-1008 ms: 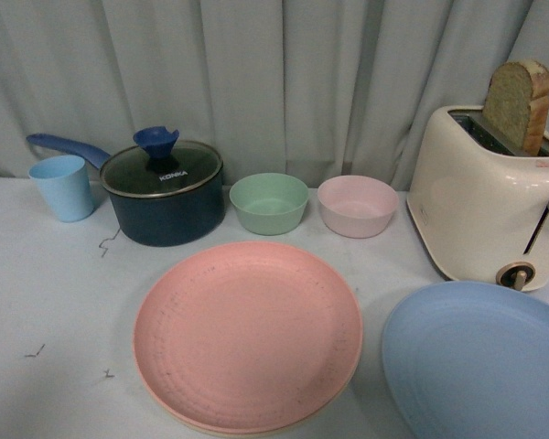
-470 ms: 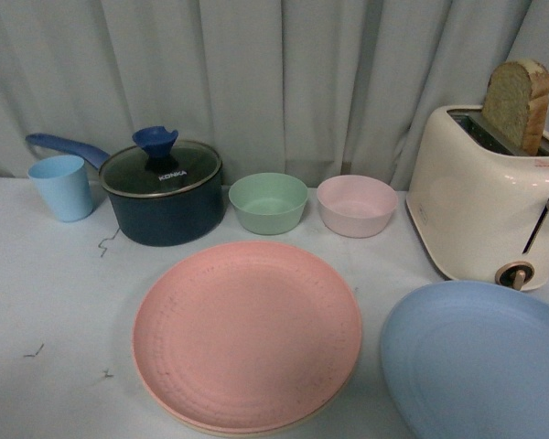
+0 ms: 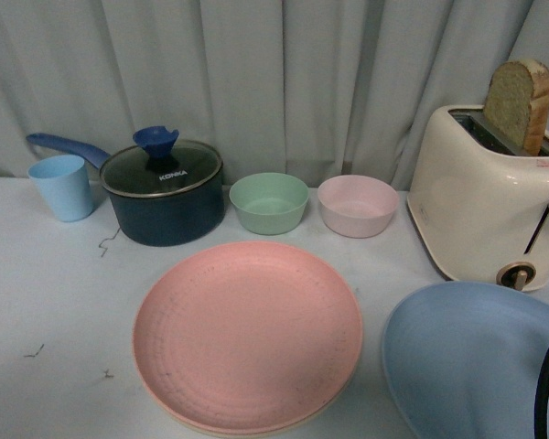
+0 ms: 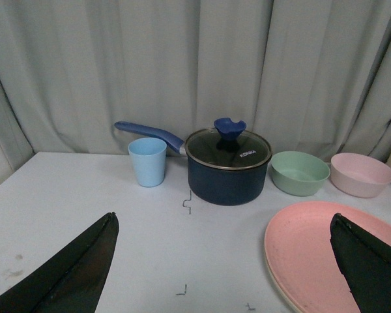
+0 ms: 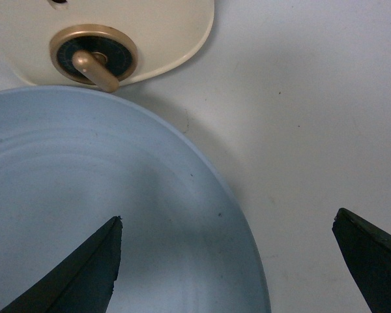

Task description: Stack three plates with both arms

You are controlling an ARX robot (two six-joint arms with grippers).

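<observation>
Since half a second ago a black cable [image 3: 545, 377] has curved into the lower right corner of my front view, over the edge of the light blue plate [image 3: 467, 357]; nothing else on the desk [image 3: 55, 302] has shifted.

Centre bottom of that view, the pink plate [image 3: 247, 334] lies on the cream plate [image 3: 221, 430], of which I see only a thin pale rim under its near edge. The light blue plate lies flat at lower right, apart from that pair and just in front of the cream toaster [image 3: 480, 210], which has a bread slice [image 3: 517, 101] standing in its slot.

On the right wrist feed the right pincer [image 5: 228, 216] is spread wide. One finger sits over the blue plate and the other over bare desk, with the plate's rim between them. I cannot tell whether either finger touches. The toaster's knob [image 5: 94, 59] is at upper left of that frame.

On the left wrist feed the left pincer [image 4: 223, 218] is also spread wide and holds nothing, with the pink plate at lower right by one finger.

Along the back, left to right in the front view, stand a blue cup [image 3: 62, 187], a lidded dark pot [image 3: 165, 201], a green bowl [image 3: 268, 203] and a pink bowl [image 3: 357, 206], before the grey curtain [image 3: 284, 82].
</observation>
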